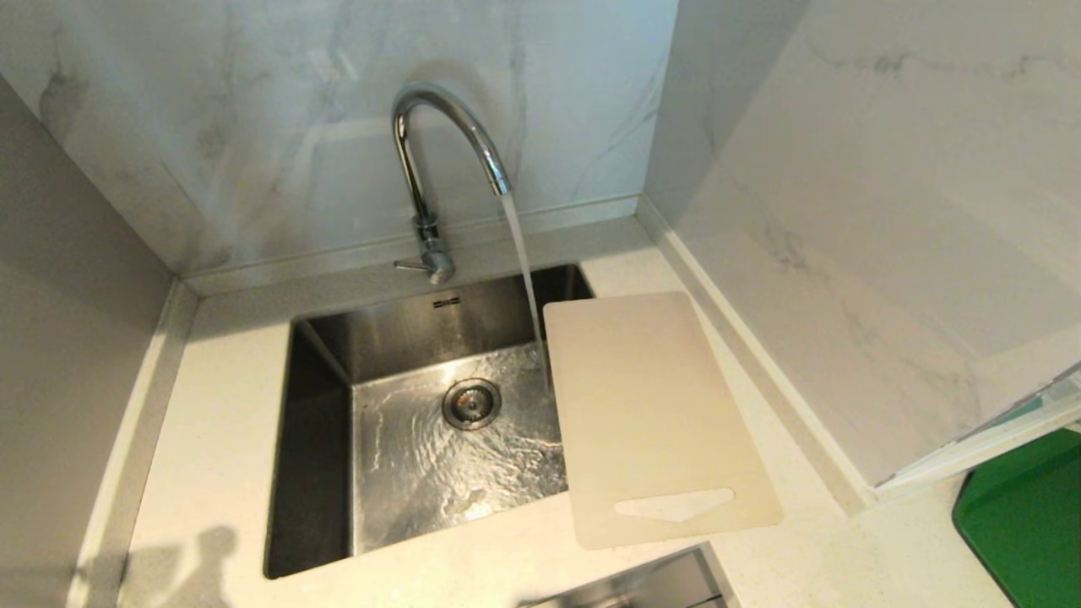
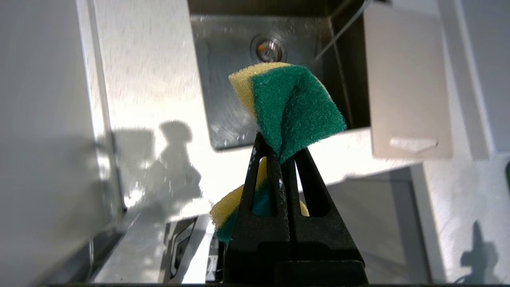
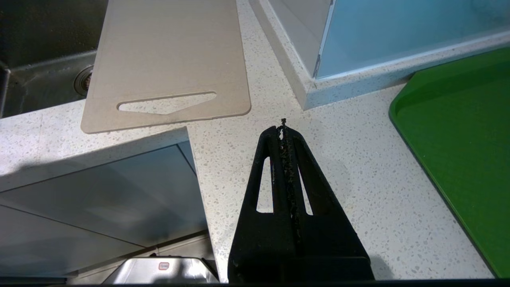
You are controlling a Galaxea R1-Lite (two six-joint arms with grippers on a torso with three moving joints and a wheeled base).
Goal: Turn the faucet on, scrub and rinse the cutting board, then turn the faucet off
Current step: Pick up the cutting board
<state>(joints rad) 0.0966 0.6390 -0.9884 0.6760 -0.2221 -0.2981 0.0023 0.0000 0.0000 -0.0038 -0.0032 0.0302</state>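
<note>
The chrome faucet (image 1: 435, 160) stands behind the steel sink (image 1: 321, 439), with water streaming from its spout into the basin. The cream cutting board (image 1: 650, 414) lies flat on the counter to the sink's right, its left edge over the basin and its handle cutout nearest me. My left gripper (image 2: 281, 153) is shut on a yellow and green sponge (image 2: 293, 107), held above the counter in front of the sink; the cutting board (image 2: 406, 83) lies beyond it to one side. My right gripper (image 3: 282, 129) is shut and empty over the speckled counter, short of the cutting board (image 3: 167, 52). Neither arm shows in the head view.
Marble walls (image 1: 887, 186) close in the corner behind and to the right of the sink. A dark green board (image 1: 1026, 515) lies on the counter at the far right. A grey panel (image 1: 51, 338) borders the left side. A lower steel edge (image 1: 642, 583) shows at the counter's front.
</note>
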